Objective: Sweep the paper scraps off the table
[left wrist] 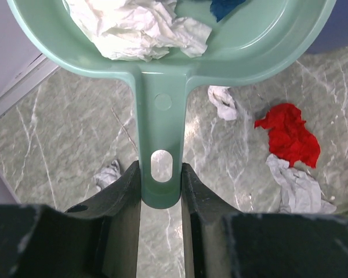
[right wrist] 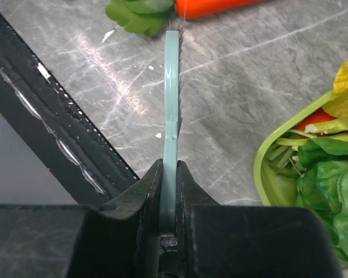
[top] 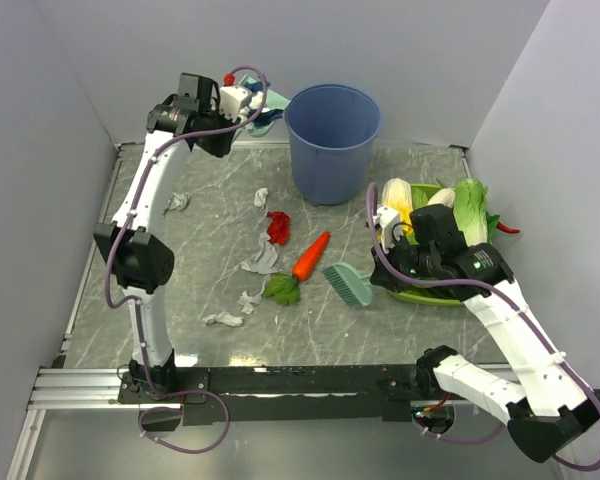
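Observation:
My left gripper [left wrist: 161,176] is shut on the handle of the teal dustpan [left wrist: 162,110] and holds it high at the back left [top: 265,110], next to the blue bucket [top: 332,140]. White crumpled paper [left wrist: 139,29] and a dark blue scrap [left wrist: 223,6] lie in the pan. My right gripper [right wrist: 170,174] is shut on the teal brush [right wrist: 171,104], whose head [top: 348,283] is in the air above the table [top: 200,300]. Paper scraps lie on the table: a red one [top: 278,226], white and grey ones [top: 261,260], [top: 224,319], [top: 177,202], [top: 261,196].
An orange carrot [top: 311,255] with green leaves [top: 281,290] lies mid-table beside the scraps. A green tray of vegetables [top: 435,295] stands at the right, close to my right arm. Walls close in the back and sides.

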Robot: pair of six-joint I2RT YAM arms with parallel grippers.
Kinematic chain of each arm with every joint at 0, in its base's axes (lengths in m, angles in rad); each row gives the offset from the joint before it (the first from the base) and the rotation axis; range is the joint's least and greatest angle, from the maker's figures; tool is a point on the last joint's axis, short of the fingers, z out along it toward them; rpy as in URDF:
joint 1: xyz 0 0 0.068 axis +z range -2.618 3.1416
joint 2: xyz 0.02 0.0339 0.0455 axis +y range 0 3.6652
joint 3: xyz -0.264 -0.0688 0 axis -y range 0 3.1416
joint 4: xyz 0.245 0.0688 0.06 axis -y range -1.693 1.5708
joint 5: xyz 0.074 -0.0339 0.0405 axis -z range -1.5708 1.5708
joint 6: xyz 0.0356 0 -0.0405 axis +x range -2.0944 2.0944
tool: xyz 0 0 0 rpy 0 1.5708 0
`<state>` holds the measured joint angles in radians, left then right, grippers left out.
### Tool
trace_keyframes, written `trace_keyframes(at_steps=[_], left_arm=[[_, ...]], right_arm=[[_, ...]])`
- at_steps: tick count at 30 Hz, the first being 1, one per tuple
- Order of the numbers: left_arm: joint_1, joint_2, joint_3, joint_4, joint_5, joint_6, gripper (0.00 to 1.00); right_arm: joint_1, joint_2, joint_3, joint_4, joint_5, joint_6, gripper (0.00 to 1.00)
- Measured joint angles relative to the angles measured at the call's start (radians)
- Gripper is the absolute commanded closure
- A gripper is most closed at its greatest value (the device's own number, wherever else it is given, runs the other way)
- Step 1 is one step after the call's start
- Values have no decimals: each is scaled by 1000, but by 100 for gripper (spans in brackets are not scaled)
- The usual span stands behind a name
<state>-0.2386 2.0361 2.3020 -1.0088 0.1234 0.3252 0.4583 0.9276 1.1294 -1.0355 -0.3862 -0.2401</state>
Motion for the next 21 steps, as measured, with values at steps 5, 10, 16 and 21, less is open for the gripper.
trace_keyframes(at_steps=[5, 10, 16, 21], left_arm=[[-28, 56, 49, 4, -30, -10, 99], [-67, 85, 103, 32, -84, -6, 99], [-120, 94, 128, 92, -163, 27, 99], [-151, 141, 176, 170, -237, 72, 99]], right_arm=[[-28, 27, 3, 3, 1, -2, 100], [-34, 9, 3, 5, 0, -4, 100], [-40, -5, 1, 18, -24, 12, 100], [-42, -5, -6, 21, -51, 27, 100]])
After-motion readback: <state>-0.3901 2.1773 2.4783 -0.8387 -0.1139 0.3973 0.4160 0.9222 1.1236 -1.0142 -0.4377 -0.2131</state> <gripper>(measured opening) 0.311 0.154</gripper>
